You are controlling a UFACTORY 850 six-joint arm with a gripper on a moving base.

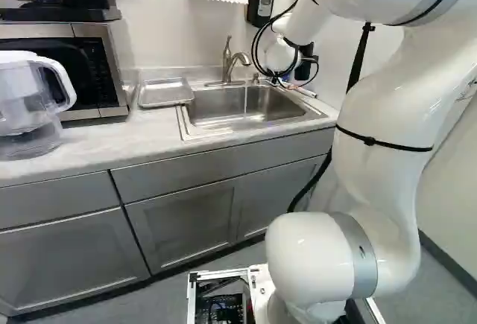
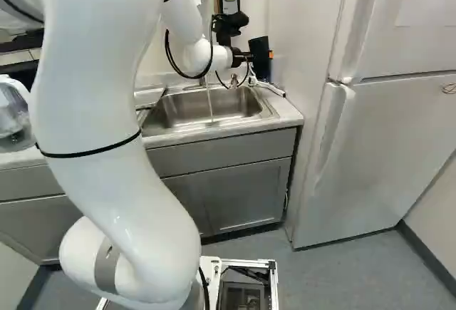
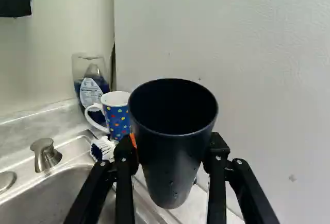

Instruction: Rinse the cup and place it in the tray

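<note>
The gripper (image 3: 172, 142) is clamped on the dark cup (image 3: 172, 154), one finger at each side of its wall, below the rim. The cup sits between the fingers with its mouth up, held out over the counter by the sink (image 1: 246, 108). The basin lies beside and below the tool; the spotted mug (image 3: 116, 115), the brush (image 3: 104, 148) and the soap bottle (image 3: 92, 86) stand past one fingertip, and the fridge (image 2: 370, 160) rises ahead. The tray (image 1: 165, 92) is on the far side of the basin from the gripper.

What looks like a thin stream of water (image 2: 209, 102) falls from the faucet (image 1: 229, 65), though the right base view is too coarse to be sure. Whether the cup is rinsed, I can't tell; if not, bringing it back under the spout is the next job.

I'd expect it to be light and fairly stiff, probably plastic, with a smooth wall that turns slippery once wet. It tapers towards the base, so the present hold on the upper body seems sensible: firm, level, both pads flat. Too low a pinch could let it swing as water adds weight; too hard a one might bow the wall.
</note>
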